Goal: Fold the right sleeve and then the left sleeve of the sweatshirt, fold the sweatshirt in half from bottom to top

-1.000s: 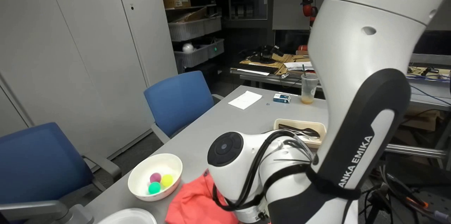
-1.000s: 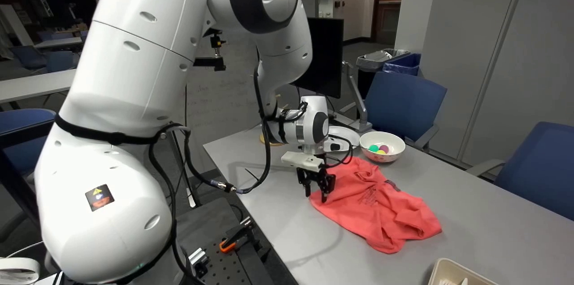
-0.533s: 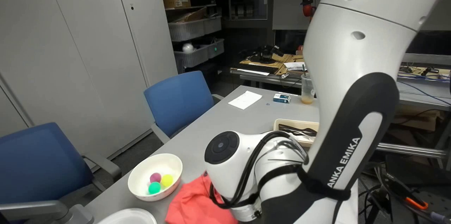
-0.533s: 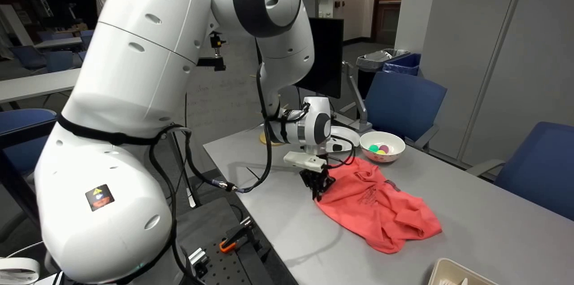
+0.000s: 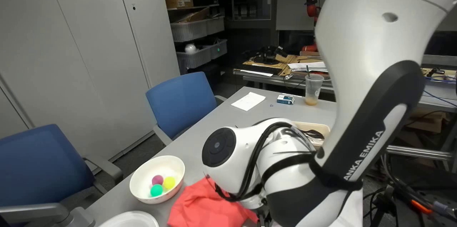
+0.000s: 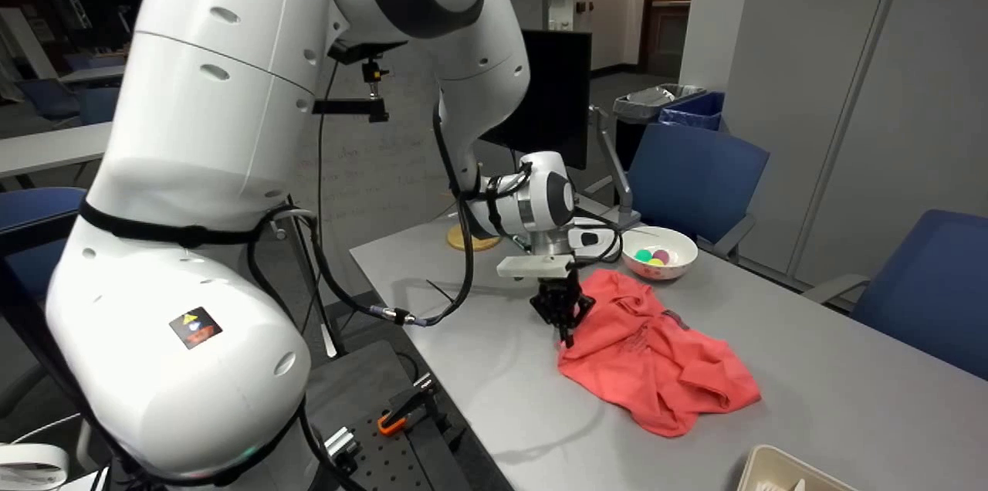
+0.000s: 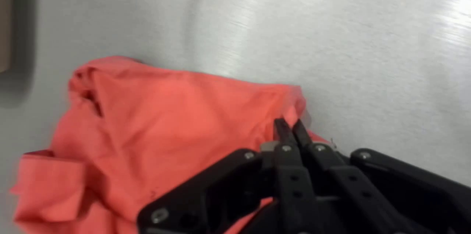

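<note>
And the gripper (image 7: 290, 125) clenches the sweatshirt (image 6: 656, 367) by its border, the rest lying crumpled between the 2 long edges of the tabletop (image 6: 834, 383), a bowl (image 5: 157, 168) of 3 balls (image 5: 169, 183) just beside it!

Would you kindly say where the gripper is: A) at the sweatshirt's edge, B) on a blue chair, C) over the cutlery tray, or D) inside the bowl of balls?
A: the wrist view shows the gripper shut on the edge of the sweatshirt, which bunches at its tips.
</note>
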Tool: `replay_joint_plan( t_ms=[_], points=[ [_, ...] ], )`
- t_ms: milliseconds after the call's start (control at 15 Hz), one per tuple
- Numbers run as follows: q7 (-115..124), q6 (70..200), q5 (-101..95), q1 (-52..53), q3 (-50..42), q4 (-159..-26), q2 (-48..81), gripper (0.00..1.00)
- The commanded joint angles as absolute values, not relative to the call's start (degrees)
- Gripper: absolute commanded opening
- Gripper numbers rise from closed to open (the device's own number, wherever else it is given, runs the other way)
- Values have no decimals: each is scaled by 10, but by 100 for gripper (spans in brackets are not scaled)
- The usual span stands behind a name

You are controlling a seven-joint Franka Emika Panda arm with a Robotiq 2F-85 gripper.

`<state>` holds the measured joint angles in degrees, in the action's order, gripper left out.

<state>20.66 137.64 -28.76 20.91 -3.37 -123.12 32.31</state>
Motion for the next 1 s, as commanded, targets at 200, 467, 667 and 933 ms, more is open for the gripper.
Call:
replay_joint_plan(
  t_ms=[200,467,667,933],
  points=[
    [348,1256,-497,237,-72,-1240,208,1],
    [471,1200,-615,214,-44,-1204,214,1],
    [577,1190,-667,188,-30,-1176,237,1],
    [567,1194,-663,157,1,-1189,229,3]
  ],
)
